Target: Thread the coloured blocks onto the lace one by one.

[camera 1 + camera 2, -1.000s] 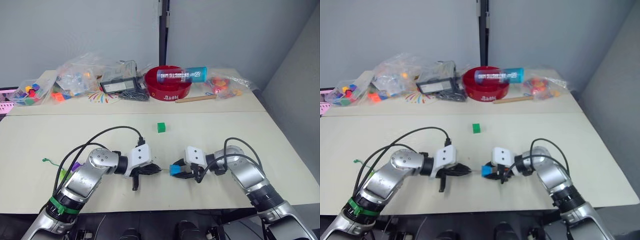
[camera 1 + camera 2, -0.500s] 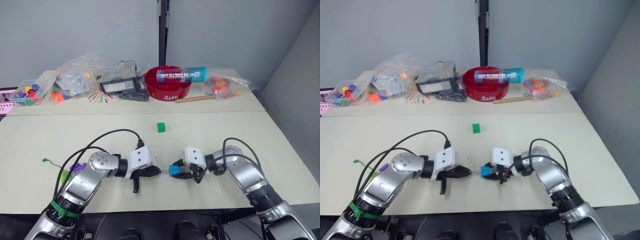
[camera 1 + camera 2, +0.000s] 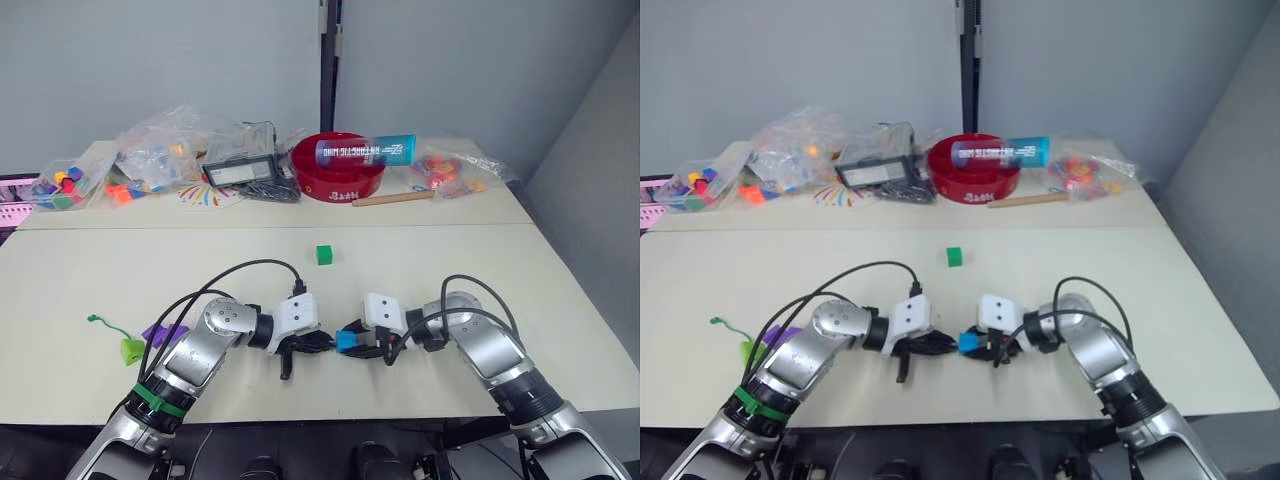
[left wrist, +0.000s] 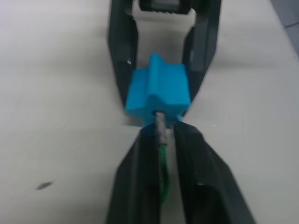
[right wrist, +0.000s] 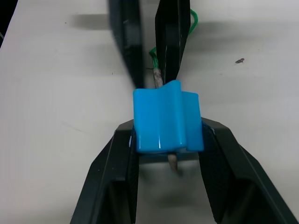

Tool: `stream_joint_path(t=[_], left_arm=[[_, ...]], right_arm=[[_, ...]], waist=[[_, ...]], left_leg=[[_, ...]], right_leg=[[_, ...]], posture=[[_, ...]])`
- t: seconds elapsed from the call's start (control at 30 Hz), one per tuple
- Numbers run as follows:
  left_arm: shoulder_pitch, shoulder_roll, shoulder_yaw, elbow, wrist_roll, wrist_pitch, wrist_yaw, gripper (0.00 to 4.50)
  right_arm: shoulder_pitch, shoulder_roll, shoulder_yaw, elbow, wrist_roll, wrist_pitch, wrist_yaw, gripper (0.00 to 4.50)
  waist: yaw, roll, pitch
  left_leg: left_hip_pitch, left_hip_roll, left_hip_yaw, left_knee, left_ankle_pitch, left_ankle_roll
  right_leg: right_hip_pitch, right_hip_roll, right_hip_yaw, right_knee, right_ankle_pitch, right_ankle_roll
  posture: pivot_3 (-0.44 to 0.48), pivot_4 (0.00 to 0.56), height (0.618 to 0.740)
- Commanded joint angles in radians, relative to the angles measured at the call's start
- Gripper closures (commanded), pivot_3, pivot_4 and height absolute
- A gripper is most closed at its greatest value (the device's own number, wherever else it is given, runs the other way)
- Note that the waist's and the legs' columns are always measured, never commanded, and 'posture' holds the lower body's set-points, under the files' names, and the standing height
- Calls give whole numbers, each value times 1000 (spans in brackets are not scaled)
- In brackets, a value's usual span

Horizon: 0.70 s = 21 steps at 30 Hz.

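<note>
The right gripper [image 5: 168, 140] is clamped on the blue block [image 5: 167, 122], held just above the table [image 3: 420, 270] near its front edge. The left gripper [image 4: 161, 140] has just let go of the lace [image 4: 163, 163] right behind its stiff tip [image 4: 160, 119], and that tip is already in the hole — in the right wrist view a pale end seems to poke out the far side, though it is too blurred to be sure.

To do this well, keep the block steady and the tip in line with the hole, push straight, then regrip the tip beyond the block and draw the cord through.

The dark green block [image 3: 323, 255] sits alone mid-table; a lime block [image 3: 132, 349] and a purple one [image 3: 160, 332] lie by the left arm.

At the back, a red bowl [image 3: 340, 182] holds a blue bottle [image 3: 365, 151] lying across it — clear bags [image 3: 150, 160] of mixed toy pieces sit beside it.
</note>
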Motion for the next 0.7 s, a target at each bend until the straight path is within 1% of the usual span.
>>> stream_joint_path(t=[0.03, 0.13, 0.2, 0.33, 0.53, 0.7], left_arm=[[6, 24, 37, -60, -34, -8, -12, 2475], [23, 65, 99, -78, -88, 13, -28, 1543], [43, 91, 123, -69, -99, 7, -32, 1543], [87, 118, 129, -30, -76, -45, -31, 1543], [92, 81, 110, 53, -48, -105, -8, 1543], [80, 42, 113, 77, -65, -128, -13, 3062]], right_arm=[[12, 6, 15, -36, -4, 6, -21, 3184], [21, -4, 18, -44, -4, 16, -24, 3184], [23, -8, 19, -48, -3, 19, -26, 3184], [27, -20, 22, -58, -1, 27, -22, 3184], [22, -31, 25, -73, 4, 44, -17, 3184], [25, -39, 26, -87, 7, 56, -15, 3184]], waist=[[-3, 0, 0], [-9, 0, 0], [-10, 0, 0], [-7, 0, 0], [1, 0, 0], [5, 0, 0]], left_leg=[[0, 0, 0, 0, 0, 0], [0, 0, 0, 0, 0, 0], [0, 0, 0, 0, 0, 0], [0, 0, 0, 0, 0, 0], [-1, 0, 0, 0, 0, 0], [-1, 0, 0, 0, 0, 0]], right_leg=[[0, 0, 0, 0, 0, 0], [0, 0, 0, 0, 0, 0], [0, 0, 0, 1, 0, 0], [0, 0, 0, 0, 0, 0], [0, 0, 0, -1, 0, 0], [0, 0, 0, -1, 0, 0]], posture=[[0, 150, 740], [0, 150, 740], [0, 150, 740], [0, 150, 740], [0, 150, 740], [0, 150, 740]])
